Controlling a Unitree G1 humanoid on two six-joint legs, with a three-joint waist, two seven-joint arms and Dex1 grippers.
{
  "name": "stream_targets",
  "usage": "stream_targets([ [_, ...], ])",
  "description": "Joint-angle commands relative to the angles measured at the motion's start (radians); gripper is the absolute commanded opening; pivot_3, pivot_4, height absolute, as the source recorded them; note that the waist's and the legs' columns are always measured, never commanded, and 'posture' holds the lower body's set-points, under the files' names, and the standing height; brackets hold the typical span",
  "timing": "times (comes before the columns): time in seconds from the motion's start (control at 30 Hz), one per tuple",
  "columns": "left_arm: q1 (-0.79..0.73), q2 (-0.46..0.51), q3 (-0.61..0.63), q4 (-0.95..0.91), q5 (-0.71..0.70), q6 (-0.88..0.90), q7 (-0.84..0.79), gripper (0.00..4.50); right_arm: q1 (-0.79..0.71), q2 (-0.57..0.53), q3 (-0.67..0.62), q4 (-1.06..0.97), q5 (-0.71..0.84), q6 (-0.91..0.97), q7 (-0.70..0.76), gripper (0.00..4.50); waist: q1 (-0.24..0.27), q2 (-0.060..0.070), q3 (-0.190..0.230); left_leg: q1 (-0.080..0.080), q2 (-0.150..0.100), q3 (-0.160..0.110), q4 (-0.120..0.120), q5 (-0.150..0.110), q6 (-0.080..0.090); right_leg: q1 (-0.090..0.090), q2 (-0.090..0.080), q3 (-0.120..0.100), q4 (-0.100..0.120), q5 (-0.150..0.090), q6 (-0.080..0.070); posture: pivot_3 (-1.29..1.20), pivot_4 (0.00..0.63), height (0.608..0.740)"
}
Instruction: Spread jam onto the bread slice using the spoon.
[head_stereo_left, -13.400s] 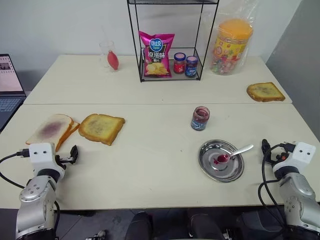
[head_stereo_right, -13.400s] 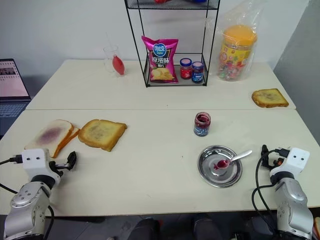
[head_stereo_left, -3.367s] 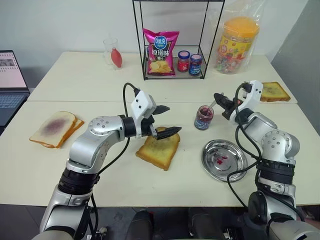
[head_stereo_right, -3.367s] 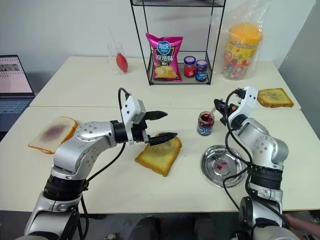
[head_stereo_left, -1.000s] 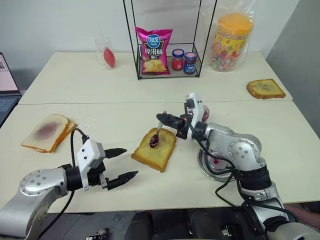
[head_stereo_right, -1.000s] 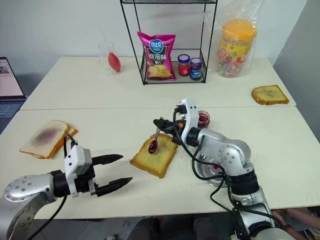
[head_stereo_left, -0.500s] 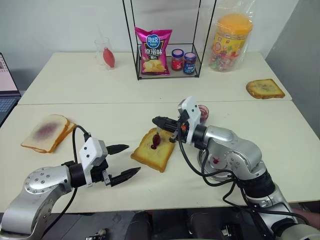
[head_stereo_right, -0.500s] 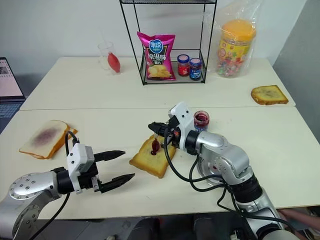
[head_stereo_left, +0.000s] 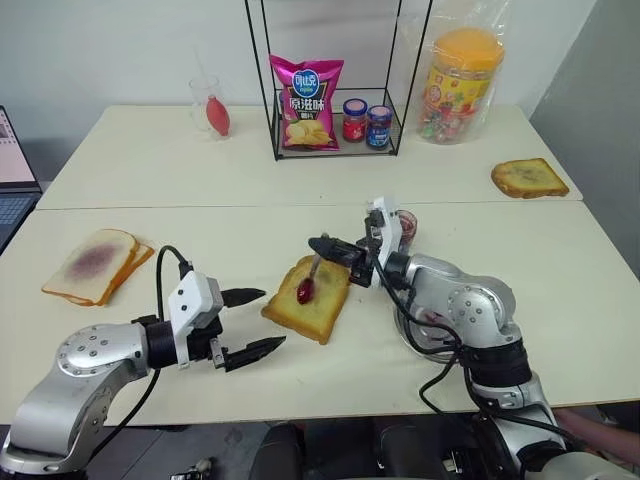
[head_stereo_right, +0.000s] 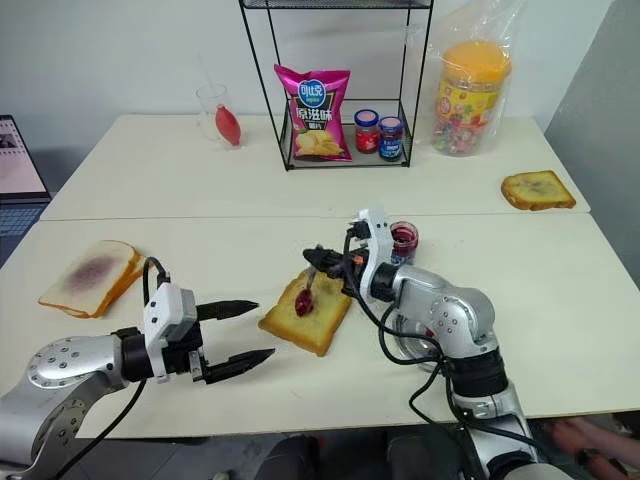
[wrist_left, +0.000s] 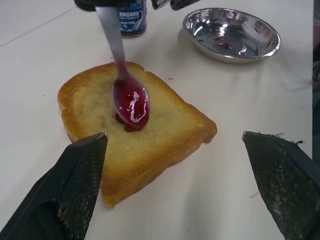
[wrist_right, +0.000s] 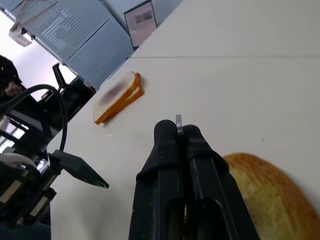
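- I see my left tool (head_stereo_left: 252, 322) nearest to me, hovering well above the counter (head_stereo_left: 150, 250) with its two fingers spread wide and nothing between them; it points across at the bread slice (head_stereo_left: 309, 297) from the near-left side, close to it but not touching.
- The bread slice lies flat on the counter at the centre, between the two arms, one corner turned toward me; it sits directly in front of the left tool's open fingers in the left wrist view.
- The spoon (wrist_left: 123, 80) has its bowl resting on the middle of the slice, loaded with glossy red jam (wrist_left: 131, 106); a small dark dab already sits under the bowl.
- The spoon's long axis runs from the bowl on the slice up and back toward the far right, where my right tool (head_stereo_right: 322, 259) is clamped tight on the end of the handle.
- I judge the right arm owns the stroke: the slice lies below and to the near-left of that tool, so the spreading drag runs along the handle line.
- Beyond, the steel plate (wrist_left: 232, 35) and the jam jar (head_stereo_left: 405, 227) stand behind the right arm.
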Motion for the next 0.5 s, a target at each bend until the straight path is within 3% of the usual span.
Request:
stream_targets([
  [0.03, 0.0, 0.012, 0.008, -0.011, -0.003, -0.007, 0.005, 4.5, -0.03, 0.002, 0.009, 0.054, -0.034, -0.042, 0.044, 0.03, -0.001, 0.0, 0.0, 0.0, 0.0, 0.0, 0.0, 0.0, 0.0, 0.0, 0.0, 0.0, 0.001, 0.0, 0.0, 0.0, 0.15, 0.74],
  [0.5, 0.023, 0.032, 0.016, -0.02, -0.013, -0.001, -0.004, 4.5, -0.142, -0.01, -0.039, 0.208, -0.139, -0.175, 0.094, 0.03, -0.003, 0.0, 0.0, 0.005, 0.0, -0.001, 0.001, 0.0, 0.0, 0.0, 0.001, 0.0, 0.01, -0.004, -0.006, 0.0, 0.15, 0.74],
])
